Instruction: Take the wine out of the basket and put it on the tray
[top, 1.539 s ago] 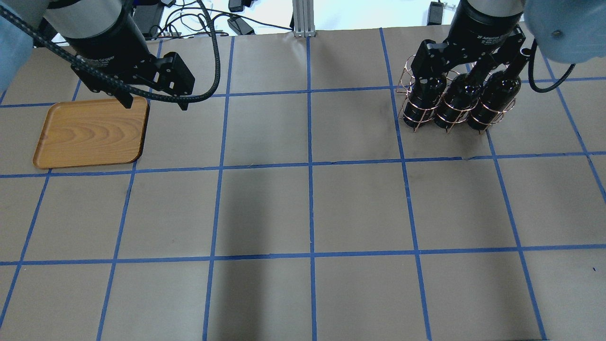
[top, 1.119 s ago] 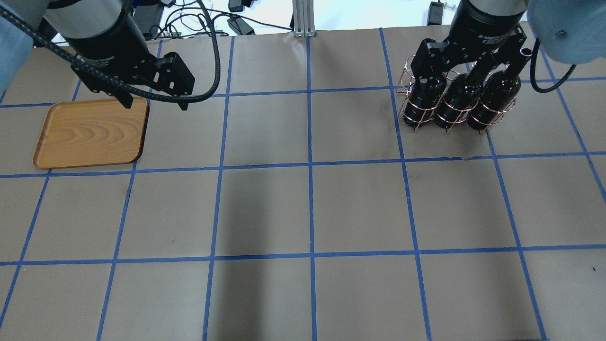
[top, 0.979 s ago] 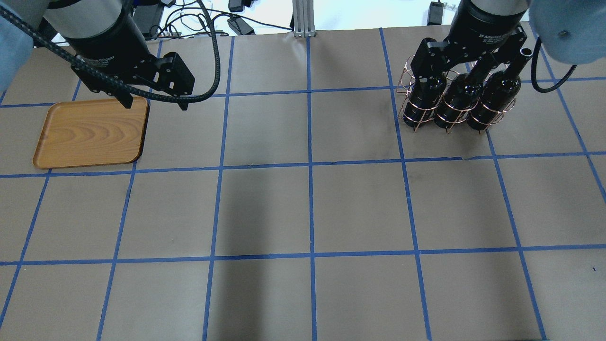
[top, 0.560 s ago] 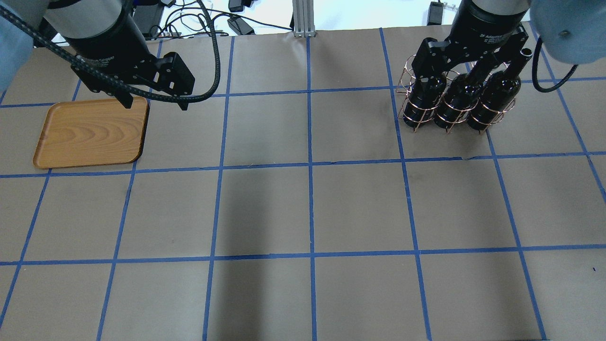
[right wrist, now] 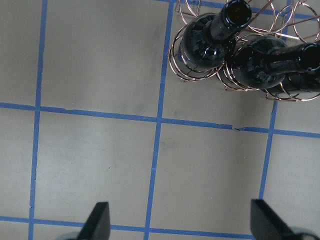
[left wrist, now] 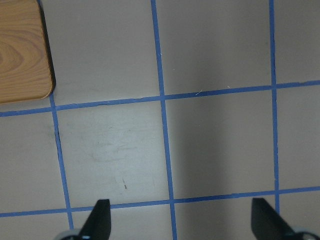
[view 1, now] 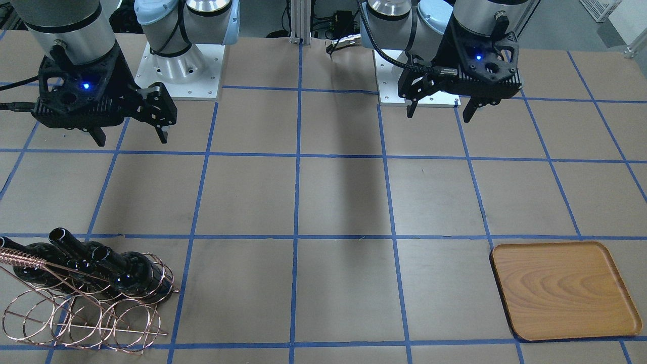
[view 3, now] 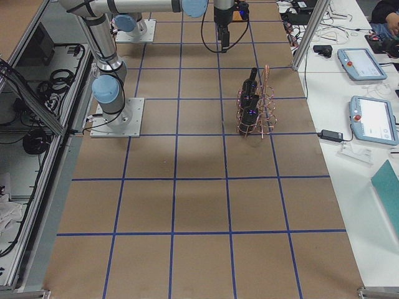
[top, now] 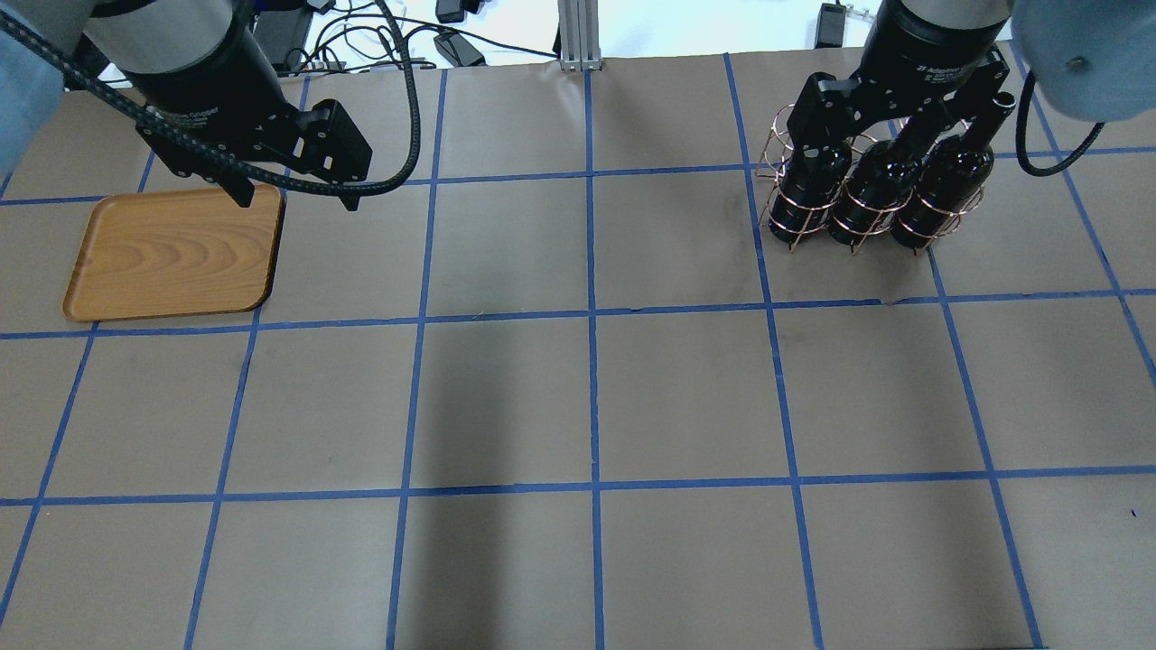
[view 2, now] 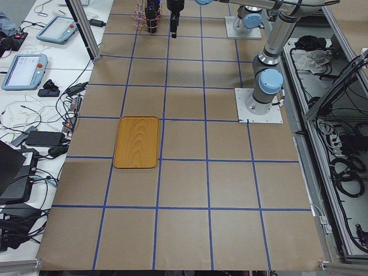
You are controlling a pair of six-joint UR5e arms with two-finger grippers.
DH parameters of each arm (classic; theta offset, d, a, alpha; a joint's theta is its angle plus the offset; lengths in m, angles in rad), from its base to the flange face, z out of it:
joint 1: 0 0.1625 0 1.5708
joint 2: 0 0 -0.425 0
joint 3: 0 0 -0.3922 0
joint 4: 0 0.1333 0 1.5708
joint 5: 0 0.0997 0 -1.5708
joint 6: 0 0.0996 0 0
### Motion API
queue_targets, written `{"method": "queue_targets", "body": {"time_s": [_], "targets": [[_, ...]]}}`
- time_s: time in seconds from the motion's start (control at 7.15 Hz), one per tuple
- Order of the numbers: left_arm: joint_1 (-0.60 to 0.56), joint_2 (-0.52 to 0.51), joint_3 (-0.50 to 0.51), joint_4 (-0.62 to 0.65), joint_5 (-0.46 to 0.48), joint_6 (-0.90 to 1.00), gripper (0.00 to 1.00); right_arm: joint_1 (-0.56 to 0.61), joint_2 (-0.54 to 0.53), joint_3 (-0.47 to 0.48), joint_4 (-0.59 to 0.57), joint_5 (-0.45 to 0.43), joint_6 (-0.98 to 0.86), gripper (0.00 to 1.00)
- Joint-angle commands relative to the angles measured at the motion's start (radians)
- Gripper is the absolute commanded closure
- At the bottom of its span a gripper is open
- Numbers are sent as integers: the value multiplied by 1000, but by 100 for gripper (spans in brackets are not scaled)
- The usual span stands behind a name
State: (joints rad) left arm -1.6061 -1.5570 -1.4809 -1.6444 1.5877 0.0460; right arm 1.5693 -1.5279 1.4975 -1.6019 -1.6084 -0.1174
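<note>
Three black wine bottles (top: 867, 194) stand side by side in the copper wire basket (top: 775, 149) at the table's right; they also show in the front view (view 1: 126, 275) and the right wrist view (right wrist: 207, 47). My right gripper (top: 890, 126) hangs open and empty high above them, its fingertips (right wrist: 97, 220) well clear. The wooden tray (top: 172, 253) lies empty at the left and also shows in the front view (view 1: 561, 290). My left gripper (top: 293, 197) hovers open and empty beside the tray's back right corner (left wrist: 22, 55).
Brown paper with a blue tape grid (top: 591, 316) covers the table. Cables and power bricks (top: 452, 41) lie beyond the table's edge by a metal post (top: 578, 36). Both arm bases (view 1: 177, 65) stand at one long edge.
My right gripper has barely moved in the overhead view. The left arm, tray, basket and bottles have not moved.
</note>
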Motion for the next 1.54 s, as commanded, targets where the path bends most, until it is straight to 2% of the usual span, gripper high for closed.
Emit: {"method": "queue_targets", "body": {"time_s": [0.0, 0.84, 1.4], "targets": [[0, 0, -1, 0, 2, 0, 0, 0, 0, 1, 0, -2, -2, 0], [0, 3, -12, 6, -2, -2, 0, -6, 0, 0, -16, -7, -8, 0], [0, 3, -12, 6, 0, 0, 0, -139, 12, 3, -82, 16, -158, 0]]}}
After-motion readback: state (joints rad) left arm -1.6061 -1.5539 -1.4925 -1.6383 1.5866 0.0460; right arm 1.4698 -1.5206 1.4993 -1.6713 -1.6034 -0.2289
